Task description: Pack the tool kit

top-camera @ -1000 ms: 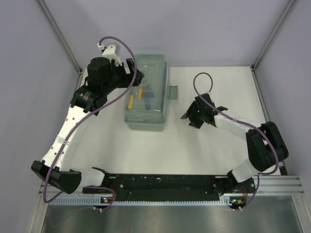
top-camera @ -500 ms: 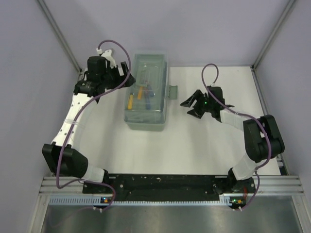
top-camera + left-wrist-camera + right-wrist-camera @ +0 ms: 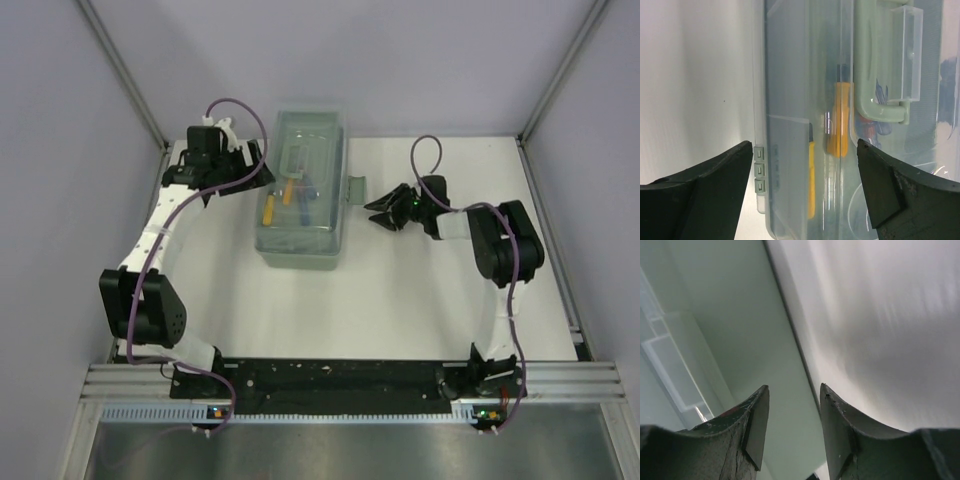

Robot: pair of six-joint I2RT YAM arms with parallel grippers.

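White table surface (image 3: 400, 300) carries the work area. Since the earlier frame, the right gripper (image 3: 383, 213) has moved in toward the sage-green plastic toolbox with translucent lid (image 3: 300, 190). It now sits just beside the side latch (image 3: 356, 188), jaws partly apart on nothing. The left gripper (image 3: 260, 168) has drawn back to the box's opposite edge, jaws wide and empty. The right wrist view is blurred. Tools under the lid are indistinct; two yellow handles show. The box lies between both grippers, long axis running away from the arm bases.
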